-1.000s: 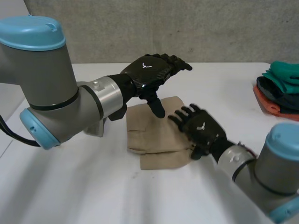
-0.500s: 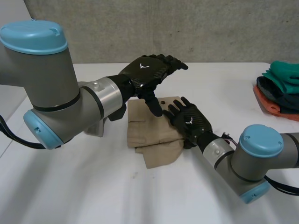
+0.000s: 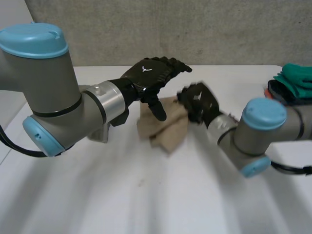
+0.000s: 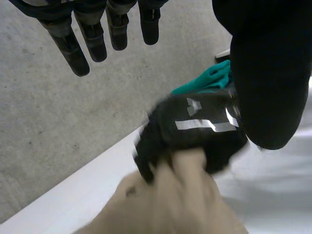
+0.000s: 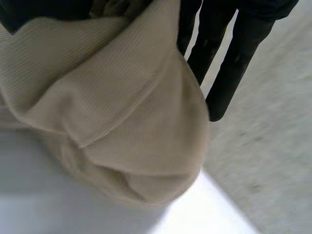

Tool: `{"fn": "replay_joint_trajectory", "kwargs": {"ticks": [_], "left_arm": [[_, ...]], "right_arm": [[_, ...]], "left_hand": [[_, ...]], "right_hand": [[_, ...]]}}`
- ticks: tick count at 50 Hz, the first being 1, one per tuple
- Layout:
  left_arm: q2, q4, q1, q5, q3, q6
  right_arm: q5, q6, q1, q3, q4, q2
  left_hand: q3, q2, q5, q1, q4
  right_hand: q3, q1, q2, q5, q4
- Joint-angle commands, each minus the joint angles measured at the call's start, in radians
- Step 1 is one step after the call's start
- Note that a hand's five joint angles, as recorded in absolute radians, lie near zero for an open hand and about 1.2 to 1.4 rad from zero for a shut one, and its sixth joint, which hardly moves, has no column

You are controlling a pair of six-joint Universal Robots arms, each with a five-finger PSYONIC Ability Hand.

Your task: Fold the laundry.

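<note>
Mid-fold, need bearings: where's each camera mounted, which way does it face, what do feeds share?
Head view: between and behind the arms, looking down at the white table; both arms, left hand, right hand show.
Left wrist view: on the left wrist, facing past its own straight fingers toward the right hand.
Right wrist view: on the right wrist, facing the beige garment it grips, own fingers alongside.
Shared: all three show the garment; head and left wrist views, the right hand.

Beige garment (image 5: 136, 112) — ribbed matt cloth; table (image 3: 97, 204) — smooth, white, faintly glossy.
</note>
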State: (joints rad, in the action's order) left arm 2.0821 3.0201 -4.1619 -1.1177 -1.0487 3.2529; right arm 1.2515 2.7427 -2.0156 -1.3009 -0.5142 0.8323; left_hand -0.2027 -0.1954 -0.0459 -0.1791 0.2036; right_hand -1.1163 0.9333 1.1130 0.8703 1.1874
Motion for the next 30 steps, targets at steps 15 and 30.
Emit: {"fn": "replay_joint_trajectory", "kwargs": {"ticks": [15, 30], "left_arm": [[-0.085, 0.045, -0.001, -0.027, -0.028, -0.044], [-0.076, 0.049, 0.008, -0.025, -0.057, -0.041]], "right_arm": [[-0.113, 0.39, 0.57, 0.457, -0.059, 0.03], [-0.523, 0.502, 0.914, 0.632, -0.19, -0.398]], "left_hand": [[0.001, -0.006, 0.019, -0.023, -0.002], [-0.002, -0.009, 0.016, -0.026, 0.001]], "right_hand": [[-0.28, 0.463, 0.283, 0.351, 0.209], [-0.28, 0.463, 0.283, 0.351, 0.209]]}}
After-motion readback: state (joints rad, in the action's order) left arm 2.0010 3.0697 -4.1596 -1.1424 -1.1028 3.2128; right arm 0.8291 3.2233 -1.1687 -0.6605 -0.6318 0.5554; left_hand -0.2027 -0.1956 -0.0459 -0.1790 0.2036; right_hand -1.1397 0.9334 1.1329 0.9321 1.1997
